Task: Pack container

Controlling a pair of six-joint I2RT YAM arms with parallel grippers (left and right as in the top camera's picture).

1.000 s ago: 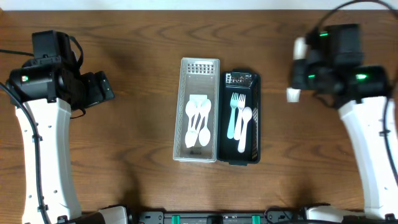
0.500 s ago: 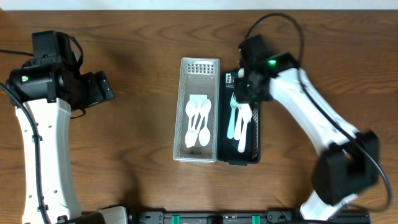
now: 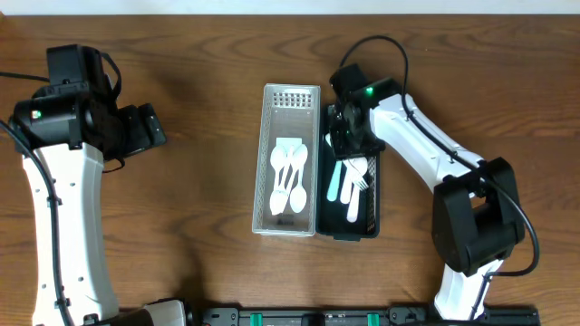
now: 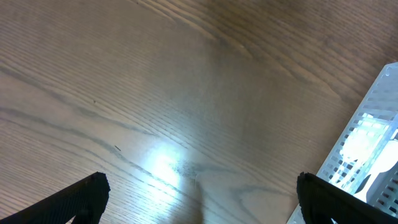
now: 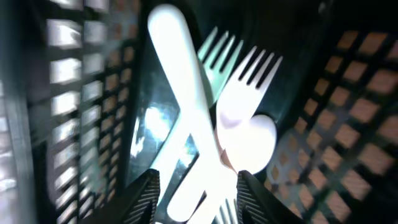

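Note:
A clear white basket (image 3: 290, 95) holds several white spoons (image 3: 290, 177). Beside it on the right, a black tray (image 3: 372, 226) holds a mint fork (image 3: 333, 181), two white forks (image 3: 361, 181) and a white spoon (image 3: 353, 206). My right gripper (image 3: 349, 136) reaches down into the tray's far half. In the right wrist view its fingers (image 5: 198, 193) are apart and straddle the white cutlery handles (image 5: 186, 112), with a white fork (image 5: 249, 81) and mint fork (image 5: 214, 53) ahead. My left gripper (image 3: 149, 127) is open and empty over bare wood (image 4: 199, 199).
The basket's corner (image 4: 373, 124) shows at the right edge of the left wrist view. The wooden table extends on both sides of the two containers. The arm bases stand at the front edge.
My right arm swung in from the far right and dropped into the black tray. Another white fork now lies tilted across the forks in the tray. The left arm has not moved.

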